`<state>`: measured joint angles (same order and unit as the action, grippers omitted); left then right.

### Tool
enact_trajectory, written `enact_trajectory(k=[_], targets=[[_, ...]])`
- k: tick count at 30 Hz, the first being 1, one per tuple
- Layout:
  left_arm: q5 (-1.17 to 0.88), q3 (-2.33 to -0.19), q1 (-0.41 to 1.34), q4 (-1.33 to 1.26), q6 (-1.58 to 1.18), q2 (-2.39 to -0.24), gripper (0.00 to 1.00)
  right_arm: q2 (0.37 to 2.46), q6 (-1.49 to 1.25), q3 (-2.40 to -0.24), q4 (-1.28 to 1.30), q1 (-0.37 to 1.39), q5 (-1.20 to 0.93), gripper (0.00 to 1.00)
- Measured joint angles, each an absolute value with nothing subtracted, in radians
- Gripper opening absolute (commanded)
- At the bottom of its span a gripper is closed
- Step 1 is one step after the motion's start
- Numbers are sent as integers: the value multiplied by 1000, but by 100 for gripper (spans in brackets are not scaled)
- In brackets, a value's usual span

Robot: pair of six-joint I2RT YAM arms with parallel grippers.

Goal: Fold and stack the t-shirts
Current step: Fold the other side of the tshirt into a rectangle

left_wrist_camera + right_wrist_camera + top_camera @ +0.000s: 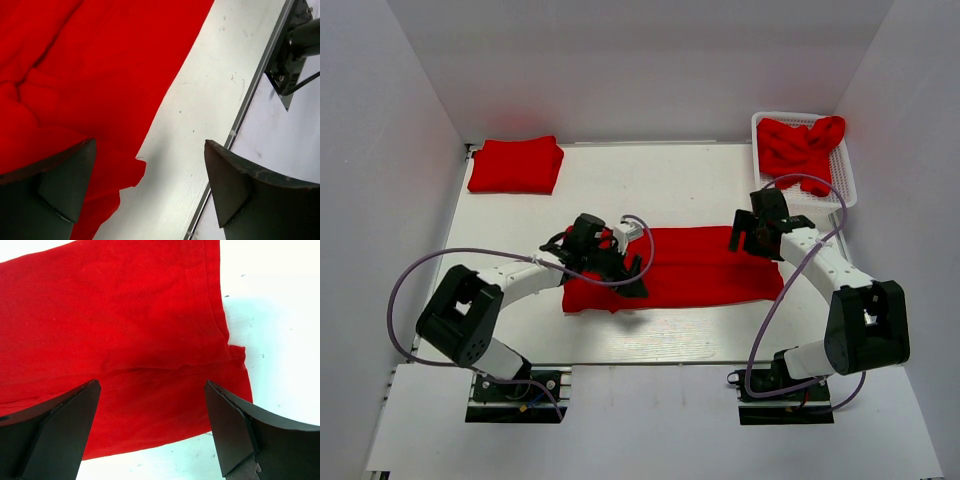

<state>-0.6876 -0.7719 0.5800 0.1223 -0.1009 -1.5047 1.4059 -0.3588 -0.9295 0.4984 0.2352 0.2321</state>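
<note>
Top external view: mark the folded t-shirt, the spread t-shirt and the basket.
folded t-shirt (515, 166), top external view, middle of its top layer.
spread t-shirt (705, 268), top external view, bare middle of the cloth.
basket (847, 172), top external view, its right wall.

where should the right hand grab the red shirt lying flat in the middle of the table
Probably the right short end of the middle t-shirt, at its hemmed edge. It lies flat as a long folded strip with stacked layers there, so the right hand, open above that end, would best drop from above on the bare table side and pinch every layer.
</note>
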Motion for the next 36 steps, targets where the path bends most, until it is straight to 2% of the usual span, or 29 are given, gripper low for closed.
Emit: enact_trajectory(k=[6,13,19,24,27,34,36], targets=[[-591,-793,588,134,-143,-1468,99,1381,-335,-905,481,236,173,90],[-200,-879,567,296,-324,-1362,100,1304,-300,-902,402,307,-70,90],[59,-847,532,446,-509,-1290,100,1423,-297,-951,332,490,-254,90],[94,-760,479,479,-590,-1217,100,1565,-316,-1026,269,653,-348,90],[91,-752,446,474,-611,-1206,100,1650,-340,-1083,235,725,-368,87],[49,-683,416,447,-619,-1154,97,1777,-402,-1170,202,797,-354,79],[41,-665,414,439,-619,-1148,94,1801,-420,-1181,201,802,-340,75]])
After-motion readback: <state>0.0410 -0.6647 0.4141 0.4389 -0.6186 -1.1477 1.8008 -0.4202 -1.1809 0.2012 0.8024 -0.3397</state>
